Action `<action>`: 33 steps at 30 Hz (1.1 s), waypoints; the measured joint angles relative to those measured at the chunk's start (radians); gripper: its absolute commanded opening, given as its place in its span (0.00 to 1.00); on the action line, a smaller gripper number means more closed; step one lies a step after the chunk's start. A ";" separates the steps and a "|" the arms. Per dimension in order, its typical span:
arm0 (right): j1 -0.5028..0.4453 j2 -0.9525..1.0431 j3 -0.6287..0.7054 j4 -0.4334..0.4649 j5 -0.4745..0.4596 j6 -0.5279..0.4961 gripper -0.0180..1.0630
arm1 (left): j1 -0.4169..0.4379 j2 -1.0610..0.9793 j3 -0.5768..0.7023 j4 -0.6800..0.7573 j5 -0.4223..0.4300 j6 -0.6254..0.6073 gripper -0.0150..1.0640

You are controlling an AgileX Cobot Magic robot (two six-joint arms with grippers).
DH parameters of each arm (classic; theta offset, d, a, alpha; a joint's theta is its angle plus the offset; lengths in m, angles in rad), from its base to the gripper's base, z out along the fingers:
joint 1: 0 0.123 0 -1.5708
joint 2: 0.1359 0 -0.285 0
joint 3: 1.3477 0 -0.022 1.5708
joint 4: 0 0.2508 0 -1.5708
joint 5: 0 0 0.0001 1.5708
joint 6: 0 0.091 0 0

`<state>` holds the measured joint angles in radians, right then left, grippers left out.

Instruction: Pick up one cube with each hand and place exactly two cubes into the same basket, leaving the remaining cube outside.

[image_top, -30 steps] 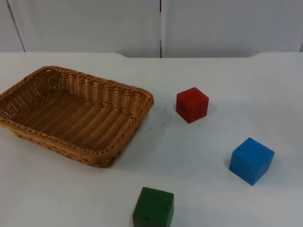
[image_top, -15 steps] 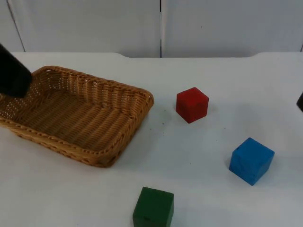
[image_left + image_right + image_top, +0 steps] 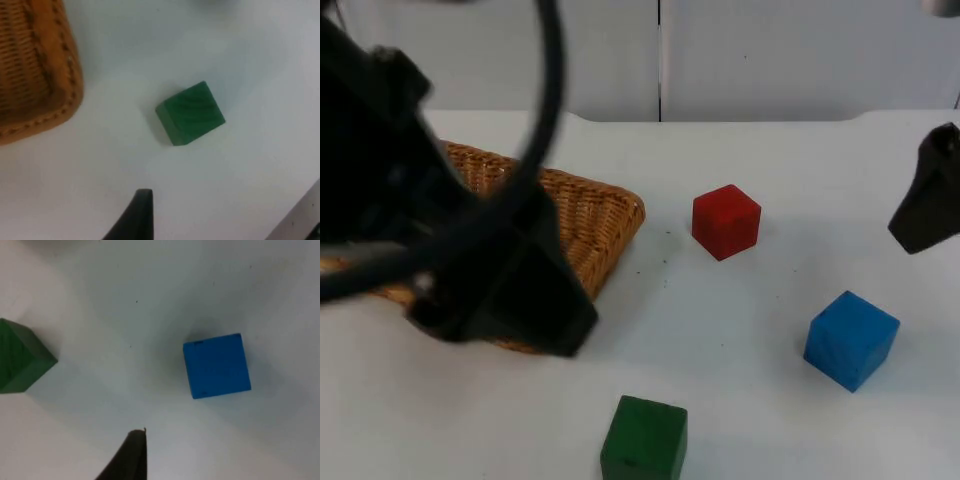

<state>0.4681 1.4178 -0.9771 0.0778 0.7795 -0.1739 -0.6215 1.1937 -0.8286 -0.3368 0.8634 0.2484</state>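
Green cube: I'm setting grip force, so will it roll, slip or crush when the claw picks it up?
The green cube has flat faces and sits square on the table, so rolling is unlikely. Visible grain suggests painted wood: probably rigid, fairly light. The smooth finish might slip slightly.

We are seeing a red cube [image 3: 726, 221], a blue cube [image 3: 851, 339] and a dark green cube [image 3: 644, 440] with faint grain streaks, a tan woven basket [image 3: 592, 215], a white table [image 3: 770, 400].

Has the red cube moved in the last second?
No. The red cube sits at the same spot right of the basket corner.
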 measured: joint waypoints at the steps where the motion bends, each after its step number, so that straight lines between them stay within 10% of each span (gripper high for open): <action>1: 0.000 0.000 0.000 0.000 0.000 0.000 0.99 | 0.000 0.000 0.000 0.000 0.000 0.000 0.99; 11: 0.000 0.052 0.000 0.000 -0.026 0.000 0.99 | -0.137 0.215 0.000 0.012 -0.109 -0.053 0.99; 33: 0.000 0.228 0.000 0.000 -0.193 0.002 0.99 | -0.142 0.459 0.000 0.057 -0.320 -0.280 0.95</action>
<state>0.4681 1.6460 -0.9771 0.0778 0.5864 -0.1719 -0.7632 1.6531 -0.8286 -0.2803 0.5432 -0.0319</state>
